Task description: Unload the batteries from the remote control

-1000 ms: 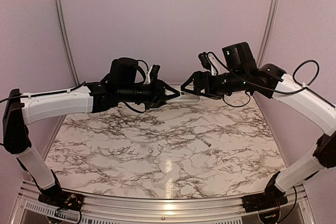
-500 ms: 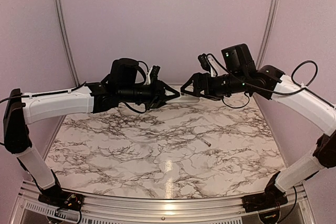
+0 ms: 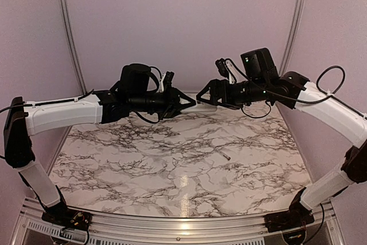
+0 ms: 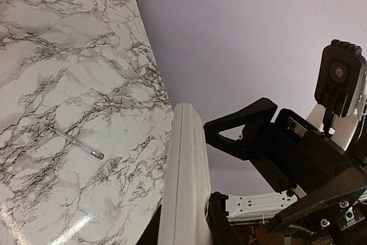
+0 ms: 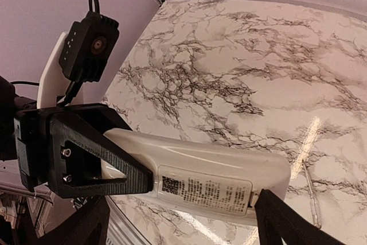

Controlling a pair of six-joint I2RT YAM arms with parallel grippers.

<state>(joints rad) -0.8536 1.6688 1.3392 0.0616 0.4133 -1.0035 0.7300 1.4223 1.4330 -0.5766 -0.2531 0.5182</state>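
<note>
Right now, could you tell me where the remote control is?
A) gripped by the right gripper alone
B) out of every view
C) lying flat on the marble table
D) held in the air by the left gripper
D: the left gripper clamps one end of the remote control above the table, while the right gripper stands open with one fingertip at its back.

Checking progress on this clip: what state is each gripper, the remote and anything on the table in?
left gripper: shut on the remote control.
right gripper: open, one fingertip at the remote's back.
remote control: off the table, back seemingly closed.
thin rod: lying loose on the table.
</note>
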